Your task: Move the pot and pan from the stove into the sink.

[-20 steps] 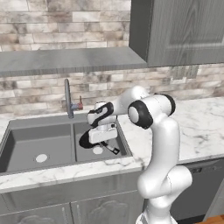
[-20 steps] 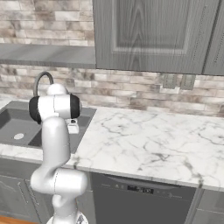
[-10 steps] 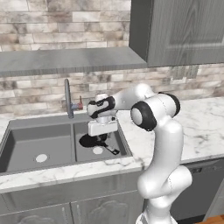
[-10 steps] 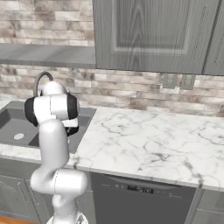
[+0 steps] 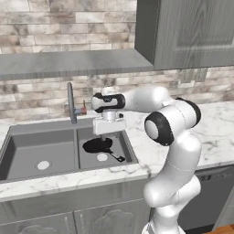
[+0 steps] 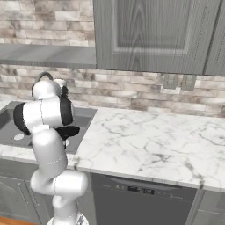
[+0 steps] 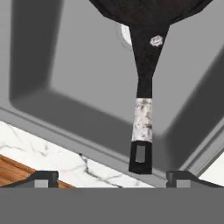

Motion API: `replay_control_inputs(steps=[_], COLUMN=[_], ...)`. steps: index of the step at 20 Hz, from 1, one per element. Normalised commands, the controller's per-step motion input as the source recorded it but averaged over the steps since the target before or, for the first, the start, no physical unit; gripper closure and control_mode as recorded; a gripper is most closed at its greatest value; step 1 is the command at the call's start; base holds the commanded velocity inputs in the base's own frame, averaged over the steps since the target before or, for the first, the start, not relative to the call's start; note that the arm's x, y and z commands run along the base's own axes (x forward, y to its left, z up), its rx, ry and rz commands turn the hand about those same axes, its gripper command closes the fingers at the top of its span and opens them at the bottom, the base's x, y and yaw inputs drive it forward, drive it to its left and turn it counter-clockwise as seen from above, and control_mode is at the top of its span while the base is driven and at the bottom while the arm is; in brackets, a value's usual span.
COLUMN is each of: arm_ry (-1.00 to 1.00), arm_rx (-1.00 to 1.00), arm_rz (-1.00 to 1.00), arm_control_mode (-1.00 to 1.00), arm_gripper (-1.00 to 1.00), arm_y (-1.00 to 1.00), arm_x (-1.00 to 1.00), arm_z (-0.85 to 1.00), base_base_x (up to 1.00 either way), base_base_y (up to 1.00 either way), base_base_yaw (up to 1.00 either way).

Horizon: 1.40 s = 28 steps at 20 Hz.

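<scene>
Your fingers stood spread wide, with nothing between them; their two dark tips sat far apart at the bottom of the hand view, one on each side of the pan's handle and clear of it. Your gripper hung above the right basin, apart from what lay below.

Under it lay the shallow round black frying pan, resting on the floor of the right-hand basin, its thin dark handle pointing toward the front wall of the basin and bearing a pale, silvery-marbled band near its dark tip. The pan covered part of the round drain in that basin.

Around the pan you had the rectangular grey steel sink, divided into two basins and sunk into the white marble counter. The left basin showed its own drain. The curved grey faucet rose at the back, just behind the divider. Beyond the counter ran a brick-patterned wall, with grey cabinets above.
</scene>
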Motion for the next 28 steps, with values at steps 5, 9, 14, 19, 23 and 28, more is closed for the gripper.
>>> replay_control_inputs(steps=[5, 9, 14, 19, 23, 28], arm_ry=[-0.01, -0.06, -0.17, -0.28, -0.33, -0.36], arm_rx=[0.00, 0.00, 0.00, 0.00, 0.00, 0.00], arm_rz=[0.05, 0.05, 0.07, 0.09, 0.09, 0.08], arm_control_mode=[-1.00, -1.00, -1.00, -1.00, -1.00, -1.00], arm_gripper=[-1.00, -1.00, -1.00, -1.00, -1.00, -1.00], arm_y=[-0.20, -0.18, -0.28, -0.30, -0.27, -0.23], arm_x=[-1.00, -1.00, -0.98, -0.83, -0.74, -0.67], arm_z=[0.27, 0.34, 0.25, 0.15, 0.25, 0.41], base_base_x=[0.00, 0.00, 0.00, 0.00, 0.00, 0.00], base_base_y=[0.00, 0.00, 0.00, 0.00, 0.00, 0.00], base_base_yaw=[0.00, 0.00, 0.00, 0.00, 0.00, 0.00])
